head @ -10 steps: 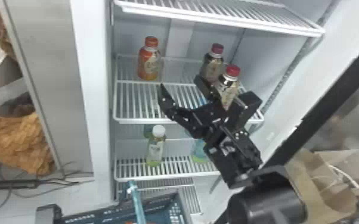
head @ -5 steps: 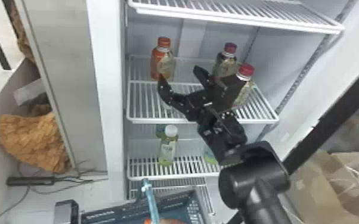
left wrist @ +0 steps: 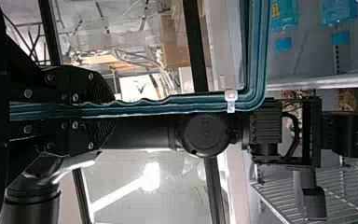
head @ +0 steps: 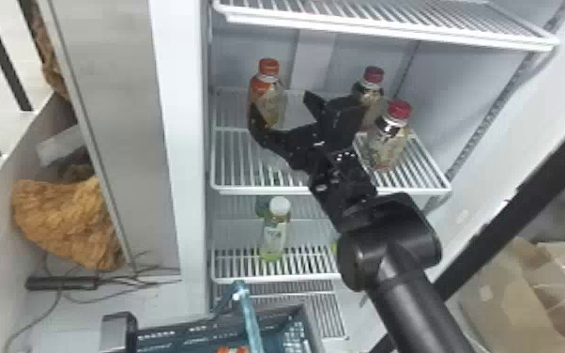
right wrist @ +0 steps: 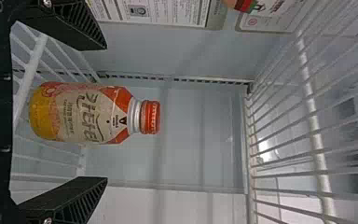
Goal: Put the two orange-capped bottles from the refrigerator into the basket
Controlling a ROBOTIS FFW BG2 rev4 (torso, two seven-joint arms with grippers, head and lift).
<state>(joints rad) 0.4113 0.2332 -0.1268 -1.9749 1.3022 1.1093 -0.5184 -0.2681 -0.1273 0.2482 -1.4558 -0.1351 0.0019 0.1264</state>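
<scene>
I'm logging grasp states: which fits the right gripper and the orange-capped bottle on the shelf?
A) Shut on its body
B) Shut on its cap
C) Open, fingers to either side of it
C: the right gripper is open, with a gap between each finger and the orange-capped bottle.

1. Orange-capped bottle (right wrist: 81, 112): smooth wrap, slight sheen; neck silvery, metal-looking; cap (right wrist: 150, 117) ribbed.
2. White-capped bottle (head: 274, 237): clear, plastic-looking.
3. Shelf (head: 333, 191): wire, white, smooth coated look.
4. Refrigerator wall (right wrist: 200, 140): smooth, low sheen.
5. Basket (head: 302, 314): plastic-looking, openwork; handle (left wrist: 191, 103) teal, smooth, glossy along edges.
6. Right arm (head: 417, 300): black, smooth, soft sheen.
7. Brown bundle (head: 65, 220): rough, crinkled, matt; cloth-like.
8. Carton (head: 497, 286): matt brown cardboard.
</scene>
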